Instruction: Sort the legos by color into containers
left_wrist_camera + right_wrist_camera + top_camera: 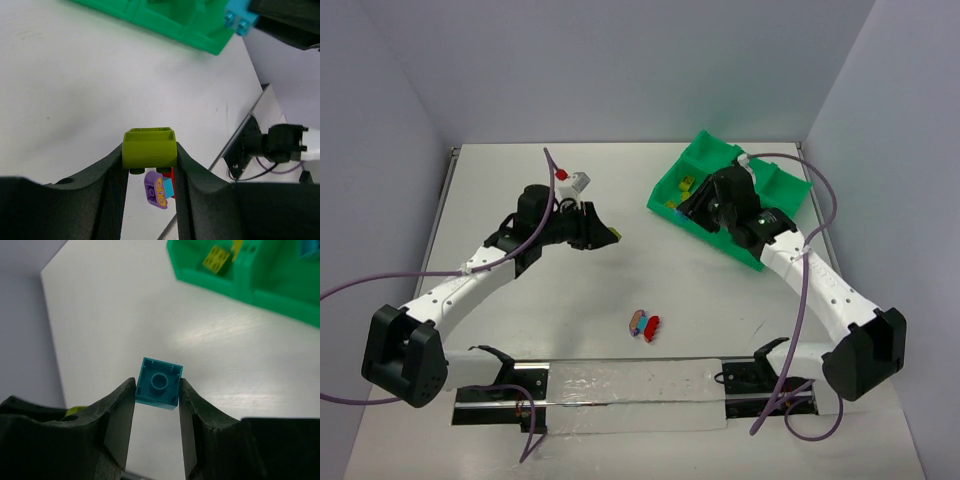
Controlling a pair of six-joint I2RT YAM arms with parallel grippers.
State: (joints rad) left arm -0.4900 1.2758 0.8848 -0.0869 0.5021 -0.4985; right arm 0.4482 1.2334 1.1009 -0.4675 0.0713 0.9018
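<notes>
Bright, even overhead light with soft shadows. Glare streaks the table (pixel 215 335) at two o'clock in the right wrist view. The tray (pixel 165 20) at twelve o'clock in the left wrist view is slightly blurred.

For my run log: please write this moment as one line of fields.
left gripper: shut on olive-yellow brick | right gripper: shut on cyan brick | green tray: yellow bricks inside | table: purple and red bricks loose
</notes>
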